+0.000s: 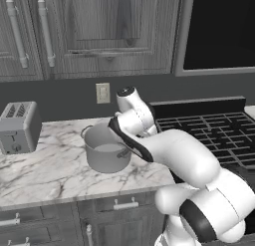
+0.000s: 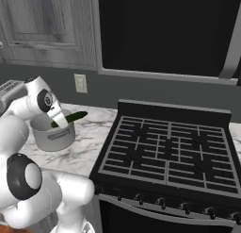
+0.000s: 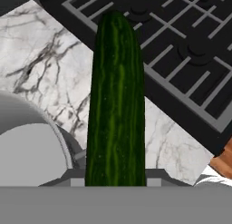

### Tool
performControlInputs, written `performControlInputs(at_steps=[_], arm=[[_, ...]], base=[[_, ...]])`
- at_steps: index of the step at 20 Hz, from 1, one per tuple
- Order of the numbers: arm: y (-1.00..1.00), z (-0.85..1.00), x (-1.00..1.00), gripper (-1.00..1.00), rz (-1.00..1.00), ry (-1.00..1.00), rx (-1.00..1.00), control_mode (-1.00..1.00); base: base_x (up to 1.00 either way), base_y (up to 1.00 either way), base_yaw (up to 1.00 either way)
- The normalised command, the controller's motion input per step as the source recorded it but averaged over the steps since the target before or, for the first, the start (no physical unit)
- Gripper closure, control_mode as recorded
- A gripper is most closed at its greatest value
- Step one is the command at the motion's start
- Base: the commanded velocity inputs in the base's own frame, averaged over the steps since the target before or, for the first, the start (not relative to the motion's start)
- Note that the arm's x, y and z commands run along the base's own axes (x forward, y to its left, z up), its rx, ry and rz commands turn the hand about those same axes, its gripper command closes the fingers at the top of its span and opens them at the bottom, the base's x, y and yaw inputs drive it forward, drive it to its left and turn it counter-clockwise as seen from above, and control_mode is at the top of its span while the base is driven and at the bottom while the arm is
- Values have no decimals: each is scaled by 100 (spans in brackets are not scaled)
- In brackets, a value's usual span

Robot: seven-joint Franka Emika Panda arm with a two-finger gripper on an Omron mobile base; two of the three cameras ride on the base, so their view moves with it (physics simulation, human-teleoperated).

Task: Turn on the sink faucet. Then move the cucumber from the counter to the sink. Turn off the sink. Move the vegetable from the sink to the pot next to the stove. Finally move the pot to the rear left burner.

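cucumber (image 3: pixel 116 105) | pinched in jaws | long axis points toward stove (image 2: pixel 167 149) | above counter

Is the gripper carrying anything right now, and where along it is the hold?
Yes, the gripper holds the cucumber by one end; the rest sticks out past the fingertips, above the counter.
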Motion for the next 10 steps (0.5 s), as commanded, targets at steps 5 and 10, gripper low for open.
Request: performControlInputs(at_steps=[5, 10], arm=[[54, 0, 28, 100, 0, 1, 0, -100], [37, 0, 14, 100, 0, 6, 0, -100]], base=[[0, 0, 0], [0, 0, 0]])
